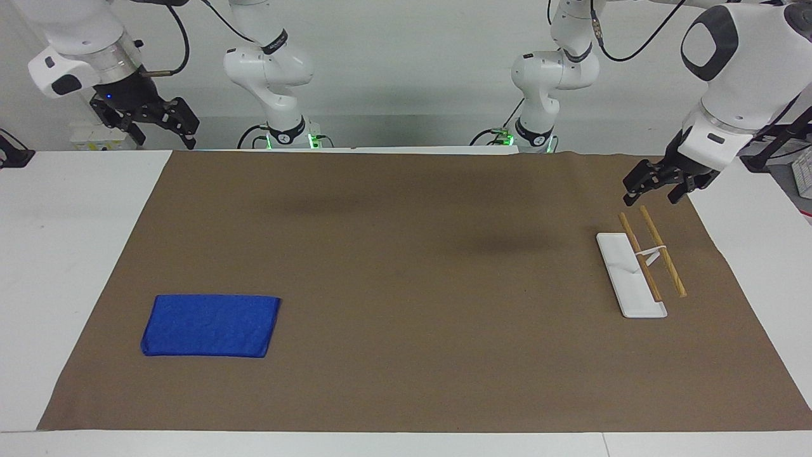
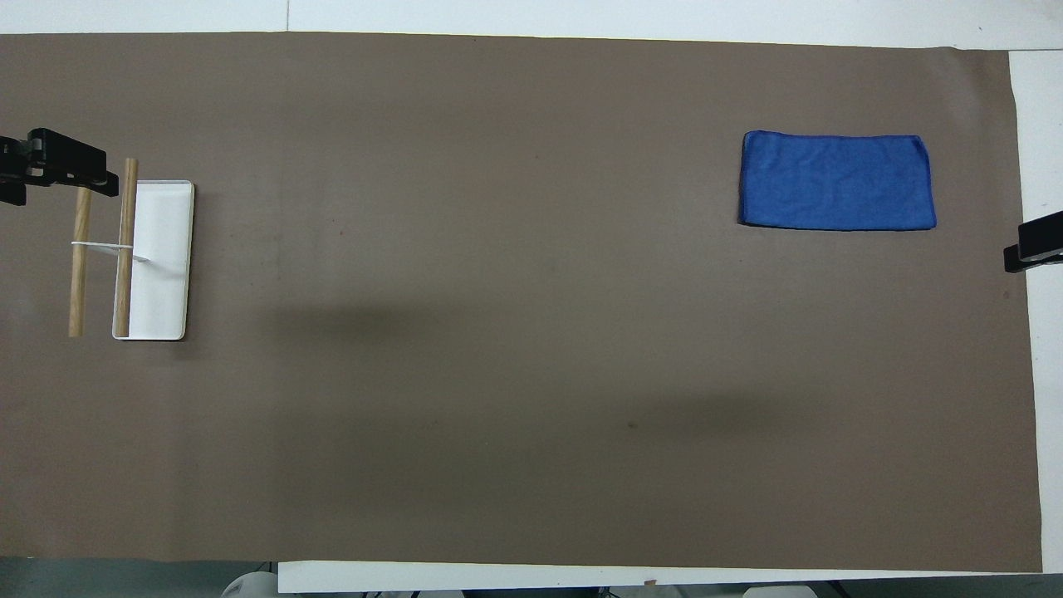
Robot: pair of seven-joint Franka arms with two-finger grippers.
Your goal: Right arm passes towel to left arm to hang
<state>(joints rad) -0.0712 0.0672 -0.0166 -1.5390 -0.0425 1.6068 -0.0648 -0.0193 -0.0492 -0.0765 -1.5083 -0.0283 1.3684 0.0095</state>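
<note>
We find the towel (image 1: 210, 325) flat and untouched; nothing is done. Right gripper (image 1: 144, 117) and left gripper (image 1: 660, 181) hang released, empty, rack (image 1: 641, 266) bare.

Bright, even overhead light, soft shadows, sharp pics

A robotics lab: two white jointed arms (image 1: 723, 76) on bases (green status lights glowing) stand at a white tabletop (image 1: 70, 254) under a brown mat (image 1: 406, 285), against bare walls.
</note>
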